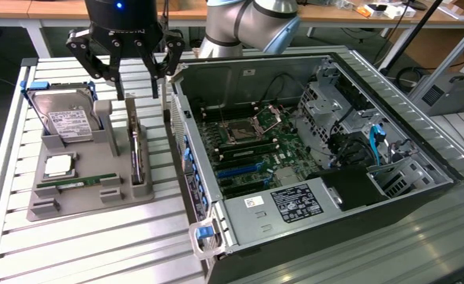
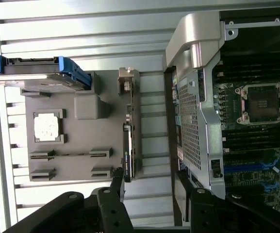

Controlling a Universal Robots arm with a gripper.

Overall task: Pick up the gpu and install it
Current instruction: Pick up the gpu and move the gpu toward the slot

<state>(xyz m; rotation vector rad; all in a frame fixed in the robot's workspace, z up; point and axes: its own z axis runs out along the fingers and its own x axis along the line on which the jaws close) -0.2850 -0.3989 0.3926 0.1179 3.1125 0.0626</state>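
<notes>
Gripper [image 1: 137,90]: jaws spread, empty, above tray [image 1: 82,198]. Gpu [image 1: 137,155] on edge in tray slot, at gripper's 6 o'clock, exterior view. We judge pick step underway; grasp calls for straddling thin top edge.

I find little that I can actually read. On the hard drive [image 1: 58,105], just beside the pincer [image 1: 137,89], a white label [image 1: 70,124] carries lines of print too fine for me to make out. Well apart from the pincer, on the power supply [image 1: 326,192], there is a black label [image 1: 293,201] with white print, and near it a white sticker [image 1: 253,202]; both are illegible. On the motherboard [image 2: 271,167], white letters at its edge look like "DELL".
</notes>
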